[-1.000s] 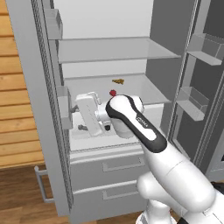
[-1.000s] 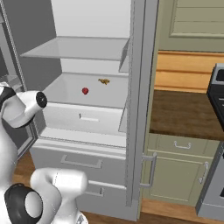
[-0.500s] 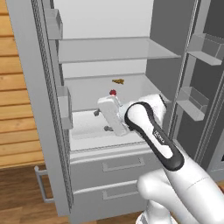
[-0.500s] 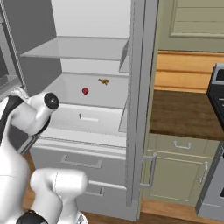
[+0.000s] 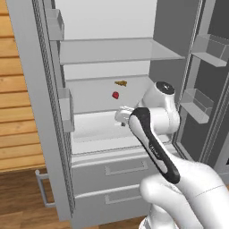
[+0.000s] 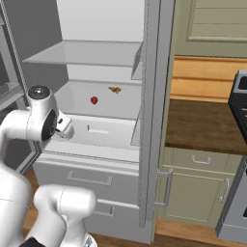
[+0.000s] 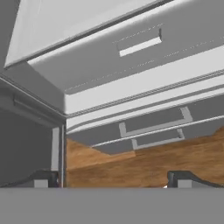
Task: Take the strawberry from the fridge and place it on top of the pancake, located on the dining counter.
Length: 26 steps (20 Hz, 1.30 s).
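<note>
red strawberry untouched on fridge shelf; claw spread wide, empty, well apart.

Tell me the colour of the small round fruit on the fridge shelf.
Bright red. The strawberry shows best in the left base view.

Pale fridge shelf carries the strawberry and, near it toward the rear, a small yellowish-brown scrap.
</note>
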Motion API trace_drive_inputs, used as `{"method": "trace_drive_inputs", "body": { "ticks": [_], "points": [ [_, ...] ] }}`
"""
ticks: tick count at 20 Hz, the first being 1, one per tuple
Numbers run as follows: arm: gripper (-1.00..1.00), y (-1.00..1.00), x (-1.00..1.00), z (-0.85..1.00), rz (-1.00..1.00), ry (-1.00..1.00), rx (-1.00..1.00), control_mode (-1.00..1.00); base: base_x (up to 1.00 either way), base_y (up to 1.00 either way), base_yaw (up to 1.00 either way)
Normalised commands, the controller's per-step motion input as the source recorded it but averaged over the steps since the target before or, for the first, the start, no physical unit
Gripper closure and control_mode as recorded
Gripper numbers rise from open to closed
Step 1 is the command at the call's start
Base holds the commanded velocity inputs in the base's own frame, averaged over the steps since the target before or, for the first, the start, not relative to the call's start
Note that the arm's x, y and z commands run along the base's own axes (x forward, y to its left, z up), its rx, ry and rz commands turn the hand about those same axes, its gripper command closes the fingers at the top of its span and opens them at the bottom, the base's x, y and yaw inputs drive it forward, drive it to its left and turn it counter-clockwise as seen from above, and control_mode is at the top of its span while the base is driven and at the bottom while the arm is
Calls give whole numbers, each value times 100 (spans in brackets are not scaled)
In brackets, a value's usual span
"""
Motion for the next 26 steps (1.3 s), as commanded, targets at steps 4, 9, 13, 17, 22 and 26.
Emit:
{"method": "trace_drive_inputs", "body": {
  "ticks": [4, 9, 13, 17, 22, 26],
  "points": [
    [-100, -100, 0, -67, 0, 5, -75, -100, 0, 0, 0],
    [-100, -76, -14, -90, 2, 15, -33, -100, 0, 0, 0],
    [-100, 0, -38, -9, 7, 1, 15, -100, 0, 0, 0],
    [-100, 0, -10, 1, 1, 2, 34, -100, 0, 0, 0],
    [-100, -4, -2, -7, 0, 10, 10, -100, 0, 0, 0],
    [-100, 2, -25, -30, 0, 0, -3, -100, 0, 0, 0]
  ]
}}
